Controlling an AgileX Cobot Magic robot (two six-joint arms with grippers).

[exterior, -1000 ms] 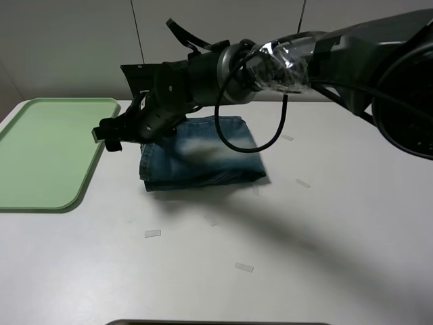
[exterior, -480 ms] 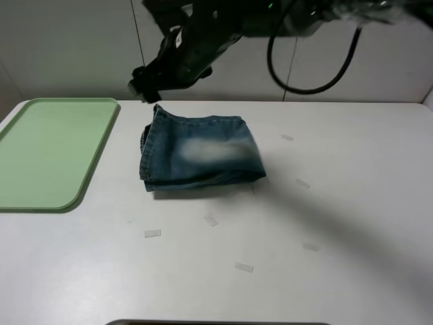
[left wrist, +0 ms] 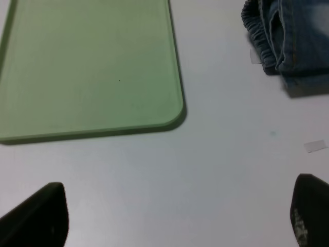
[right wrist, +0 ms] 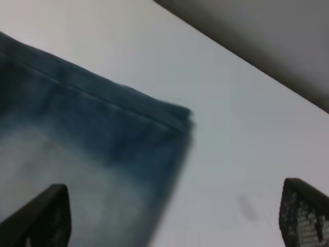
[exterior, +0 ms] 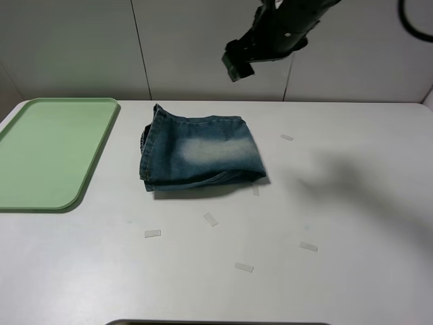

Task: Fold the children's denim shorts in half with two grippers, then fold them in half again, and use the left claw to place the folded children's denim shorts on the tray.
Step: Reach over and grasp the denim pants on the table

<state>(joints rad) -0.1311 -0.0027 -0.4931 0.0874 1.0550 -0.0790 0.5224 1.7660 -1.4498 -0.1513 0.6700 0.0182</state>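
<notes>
The children's denim shorts [exterior: 199, 152] lie folded into a compact bundle on the white table, right of the tray [exterior: 47, 152], apart from it. The pale green tray holds nothing. My right gripper [exterior: 238, 62] hangs high above the table's back edge, behind the shorts; in the right wrist view it [right wrist: 172, 221] is open and empty over the shorts [right wrist: 77, 139]. My left gripper [left wrist: 175, 221] is open and empty, high over bare table, with the tray [left wrist: 87, 67] and the shorts' waistband edge [left wrist: 288, 41] ahead. The left arm is out of the exterior view.
Several small clear tape scraps lie on the table, such as one [exterior: 211, 219] in front of the shorts and another [exterior: 308, 246] at the right. A grey wall runs behind the table. A dark edge [exterior: 216, 323] shows at the table's front.
My right arm, low over the shorts' left edge a second ago, has lifted and swung up and to the right. The shorts stay folded in place.
</notes>
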